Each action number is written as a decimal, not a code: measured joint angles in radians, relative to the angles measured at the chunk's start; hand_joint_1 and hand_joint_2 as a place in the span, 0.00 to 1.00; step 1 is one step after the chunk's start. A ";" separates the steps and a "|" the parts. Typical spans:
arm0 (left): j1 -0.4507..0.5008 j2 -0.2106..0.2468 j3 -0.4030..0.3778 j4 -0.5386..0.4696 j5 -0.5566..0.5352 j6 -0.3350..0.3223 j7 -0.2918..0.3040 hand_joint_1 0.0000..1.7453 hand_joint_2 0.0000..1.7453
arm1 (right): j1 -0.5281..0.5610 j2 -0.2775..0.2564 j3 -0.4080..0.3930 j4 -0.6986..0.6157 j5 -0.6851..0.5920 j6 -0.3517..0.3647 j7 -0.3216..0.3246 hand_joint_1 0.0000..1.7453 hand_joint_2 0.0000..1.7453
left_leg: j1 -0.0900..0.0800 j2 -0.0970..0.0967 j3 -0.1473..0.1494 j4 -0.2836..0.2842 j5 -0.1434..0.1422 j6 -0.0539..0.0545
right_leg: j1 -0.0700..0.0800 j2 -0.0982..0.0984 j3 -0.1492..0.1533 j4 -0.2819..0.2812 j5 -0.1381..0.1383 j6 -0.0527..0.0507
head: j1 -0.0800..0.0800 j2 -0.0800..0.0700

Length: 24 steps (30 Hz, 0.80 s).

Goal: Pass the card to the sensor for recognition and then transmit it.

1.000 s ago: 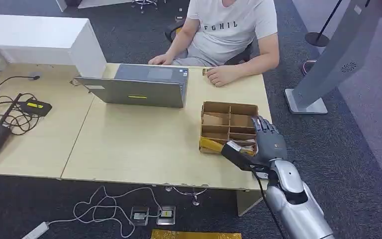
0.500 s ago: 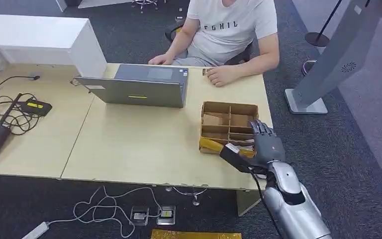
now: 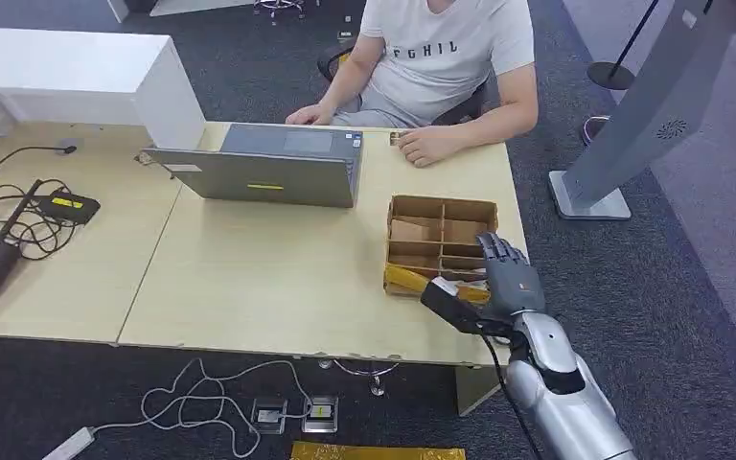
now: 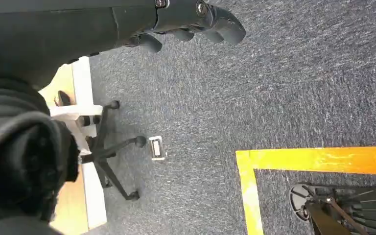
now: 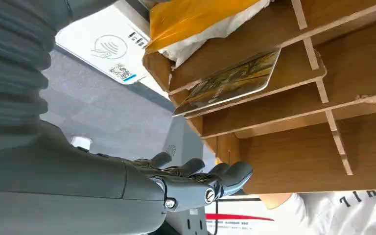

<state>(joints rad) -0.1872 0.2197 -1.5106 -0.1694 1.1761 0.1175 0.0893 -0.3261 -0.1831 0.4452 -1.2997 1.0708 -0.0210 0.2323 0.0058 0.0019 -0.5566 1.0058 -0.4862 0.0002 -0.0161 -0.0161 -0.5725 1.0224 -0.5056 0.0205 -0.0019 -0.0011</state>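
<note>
A card (image 5: 230,81) with a dark yellow-patterned face lies tilted in a compartment of the wooden divided box (image 3: 441,240), which stands on the right of the table. My right hand (image 3: 500,283) hovers at the box's near right corner, fingers straight and apart, thumb out, holding nothing. In the right wrist view my right hand's fingers (image 5: 200,181) are apart from the card. A white sensor (image 5: 107,49) with a contactless symbol lies beside the box. My left hand (image 4: 196,19) hangs over the carpet and holds nothing.
A person sits at the far side of the table, one hand (image 3: 426,146) resting on it beyond the box. A grey laptop (image 3: 268,168) stands mid-table. Cables and black devices (image 3: 19,220) lie at the left. A grey kiosk stand (image 3: 632,125) is on the right.
My right hand has shifted slightly left and nearer along the box's near right corner. The card and box have not moved.
</note>
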 joint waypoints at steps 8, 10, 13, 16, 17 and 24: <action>0.000 0.000 0.000 0.000 -0.001 0.000 0.000 0.00 0.00 | 0.000 0.003 0.001 0.000 -0.002 0.000 0.010 0.00 1.00 | 0.000 0.000 0.000 0.000 0.000 0.000 | 0.000 0.000 0.000 0.000 0.000 0.000 | 0.000 0.000; 0.000 0.000 0.000 0.000 -0.001 0.000 0.000 0.00 0.00 | 0.000 0.003 0.001 0.000 -0.002 0.000 0.010 0.84 1.00 | 0.000 0.000 0.000 0.000 0.000 0.000 | 0.000 0.000 0.000 0.000 0.000 0.000 | 0.000 0.000; 0.000 0.000 0.000 0.000 -0.002 0.000 0.000 0.00 0.00 | 0.000 0.003 0.001 0.000 -0.002 0.000 0.010 1.00 1.00 | 0.000 0.000 0.000 0.000 0.000 0.000 | 0.000 0.000 0.000 0.000 0.000 0.000 | 0.000 0.000; 0.000 0.000 -0.001 0.000 -0.002 0.000 0.000 0.00 0.00 | 0.000 0.003 0.001 0.000 -0.002 0.000 0.010 1.00 1.00 | 0.000 0.000 0.000 0.000 0.000 0.000 | 0.000 0.000 0.000 0.000 0.000 0.000 | 0.000 0.000; 0.000 0.000 -0.001 0.000 -0.002 0.000 0.000 0.00 0.00 | 0.000 0.003 0.001 0.000 -0.002 -0.002 0.009 1.00 1.00 | 0.000 0.000 0.000 0.000 0.000 0.000 | 0.000 0.000 0.000 0.000 0.000 0.000 | 0.000 0.000; 0.000 0.000 -0.006 0.000 -0.002 -0.001 0.000 0.00 0.00 | 0.001 0.004 0.002 0.004 -0.003 -0.024 -0.003 1.00 1.00 | 0.000 0.000 0.000 0.000 0.000 0.000 | 0.000 0.000 0.000 0.000 0.000 0.000 | 0.000 0.000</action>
<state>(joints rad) -0.1872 0.2197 -1.5171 -0.1694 1.1738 0.1167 0.0893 -0.3253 -0.1789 0.4467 -1.2959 1.0681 -0.0454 0.2293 0.0058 0.0019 -0.5566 1.0058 -0.4862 0.0002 -0.0161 -0.0161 -0.5725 1.0224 -0.5056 0.0205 -0.0019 -0.0011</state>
